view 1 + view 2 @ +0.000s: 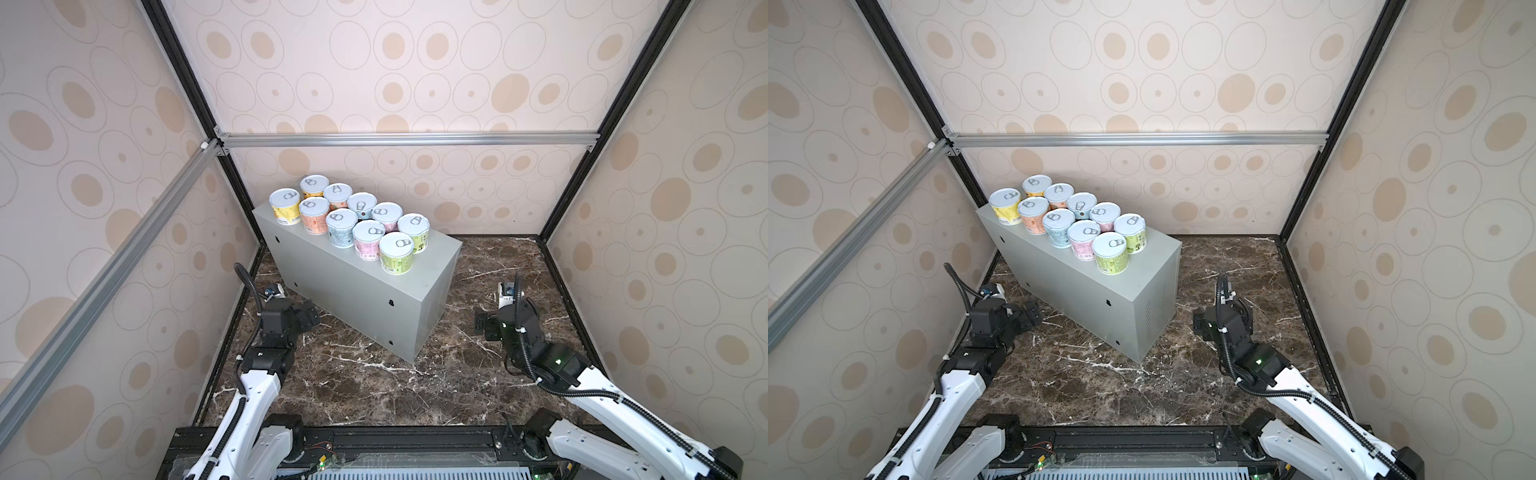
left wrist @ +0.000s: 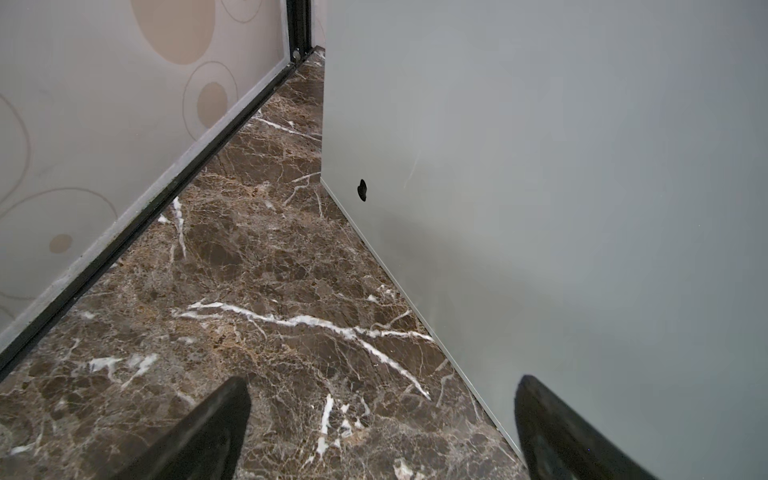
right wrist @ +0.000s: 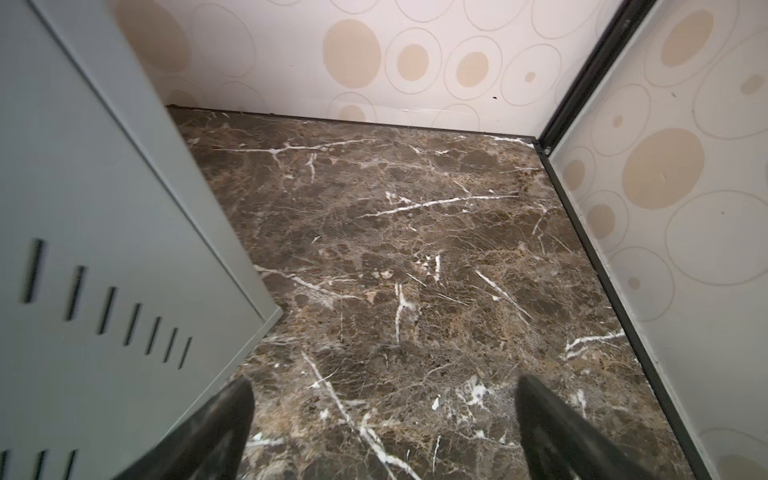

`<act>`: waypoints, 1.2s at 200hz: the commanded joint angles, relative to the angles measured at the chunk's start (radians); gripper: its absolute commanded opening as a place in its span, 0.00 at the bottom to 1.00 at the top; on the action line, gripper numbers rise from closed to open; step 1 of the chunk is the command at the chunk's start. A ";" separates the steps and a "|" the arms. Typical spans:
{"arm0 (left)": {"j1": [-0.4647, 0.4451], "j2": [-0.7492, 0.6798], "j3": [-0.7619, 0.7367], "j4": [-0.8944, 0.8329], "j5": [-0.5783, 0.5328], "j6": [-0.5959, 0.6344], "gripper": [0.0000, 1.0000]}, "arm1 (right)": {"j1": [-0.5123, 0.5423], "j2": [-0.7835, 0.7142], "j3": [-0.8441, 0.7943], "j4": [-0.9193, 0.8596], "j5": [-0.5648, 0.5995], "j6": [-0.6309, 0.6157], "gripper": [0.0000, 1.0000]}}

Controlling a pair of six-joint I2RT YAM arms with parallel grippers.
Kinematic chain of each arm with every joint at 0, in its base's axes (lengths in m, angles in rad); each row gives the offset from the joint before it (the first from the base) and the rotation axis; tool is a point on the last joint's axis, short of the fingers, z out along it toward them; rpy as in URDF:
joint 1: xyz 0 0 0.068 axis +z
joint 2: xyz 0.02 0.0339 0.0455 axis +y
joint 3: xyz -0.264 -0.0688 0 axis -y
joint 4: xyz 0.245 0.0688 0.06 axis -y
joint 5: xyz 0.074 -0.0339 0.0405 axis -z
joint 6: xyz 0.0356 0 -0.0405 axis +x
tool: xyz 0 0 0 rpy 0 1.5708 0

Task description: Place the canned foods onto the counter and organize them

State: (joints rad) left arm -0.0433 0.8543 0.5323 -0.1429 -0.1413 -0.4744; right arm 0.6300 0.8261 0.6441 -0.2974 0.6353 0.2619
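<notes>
Atop the counter [image 1: 353, 291], in both top views, I see the canned foods [image 1: 341, 226] standing upright in two straight rows of five, lids up, each can touching or nearly touching the next. The rows run from the yellow can [image 1: 285, 206] at the far left corner to the green can [image 1: 397, 252] nearest the camera, and the right-hand end of the top is bare. The counter itself stands at a slant on the marble floor [image 1: 374, 386], its far left corner close to the wall [image 1: 232, 232]. My left gripper [image 1: 309, 316] hangs low over the floor just beside the counter's long face. In the left wrist view its fingers [image 2: 216, 419] are spread wide with only floor between them, and a dark hole [image 2: 361, 190] in that face lies ahead. My right gripper [image 1: 485, 326] sits low beside the counter's short end, apart from it. In the right wrist view it [image 3: 385, 384] is likewise spread and holds nothing, with the vent slots [image 3: 108, 307] of that end alongside. No can lies on the floor in any view.
</notes>
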 commanded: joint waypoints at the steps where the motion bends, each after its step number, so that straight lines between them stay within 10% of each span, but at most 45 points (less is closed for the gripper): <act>1: 0.013 -0.020 -0.059 0.209 -0.062 0.022 0.99 | -0.026 -0.006 -0.083 0.254 0.099 -0.066 1.00; 73: 0.013 0.101 -0.233 0.657 -0.121 0.179 0.99 | -0.133 0.162 -0.215 0.566 0.151 -0.210 1.00; 173: 0.023 0.560 -0.213 1.080 -0.076 0.270 0.99 | -0.419 0.365 -0.249 0.733 0.020 -0.078 1.00; 240: 0.036 0.553 -0.164 0.984 -0.067 0.364 0.99 | -0.473 0.374 -0.219 0.621 -0.021 -0.071 1.00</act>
State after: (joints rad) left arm -0.0273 1.4467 0.3290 0.8780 -0.2115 -0.1730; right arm 0.1604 1.2560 0.4011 0.3908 0.6338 0.1753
